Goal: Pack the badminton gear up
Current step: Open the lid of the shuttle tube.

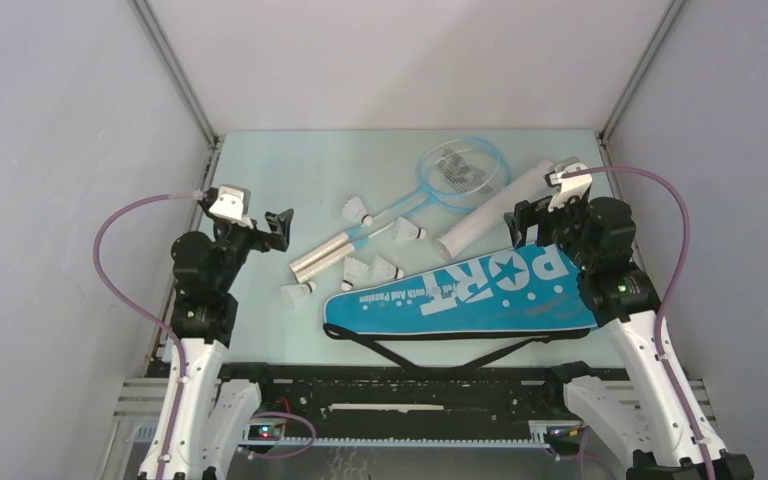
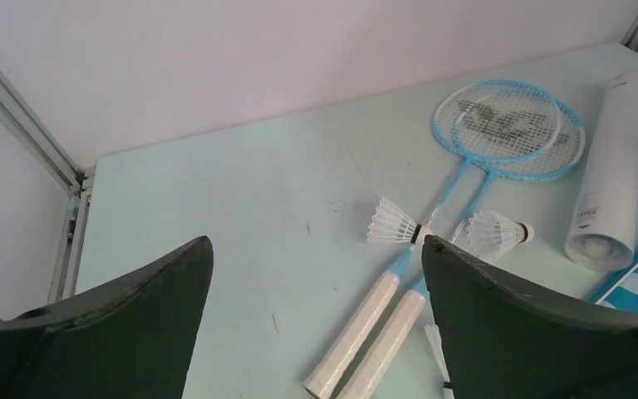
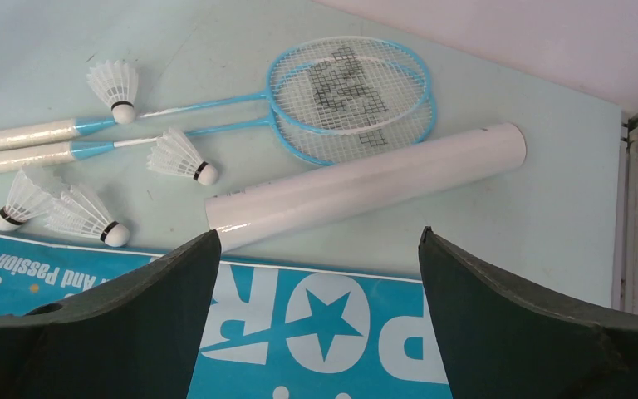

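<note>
- The two light-blue rackets [image 1: 457, 168] lie stacked on the pale table [image 1: 290, 160], long axis diagonal. Their white handles [image 1: 325, 258] point near-left and their heads far-right.
- The long white tube [image 1: 493, 210] lies just right of them on nearly the same diagonal (one end close to the bag's upper edge).
- Five white shuttlecocks lie on their sides around the handles: one [image 1: 358, 210] on the far side, one [image 1: 408, 231] right of the shafts, two [image 1: 357, 268] [image 1: 387, 269] between handles and bag, and one [image 1: 298, 293] near-left of the handle ends.
- The blue "SPORT" racket bag [image 1: 470, 290] lies flat nearest the arms, long axis left to right, narrow end left and wide end right. Its black strap [image 1: 440, 350] loops along the near edge.
- The right gripper [image 1: 520, 228] hangs over the bag's wide end, wrist nearly level, fingers [image 3: 540, 324] spread wide and holding nothing.
- The left gripper [image 1: 280, 228] hovers over bare table left of the handles, forearm folded and aimed at the far wall, fingers [image 2: 133, 324] equally wide and empty.
</note>
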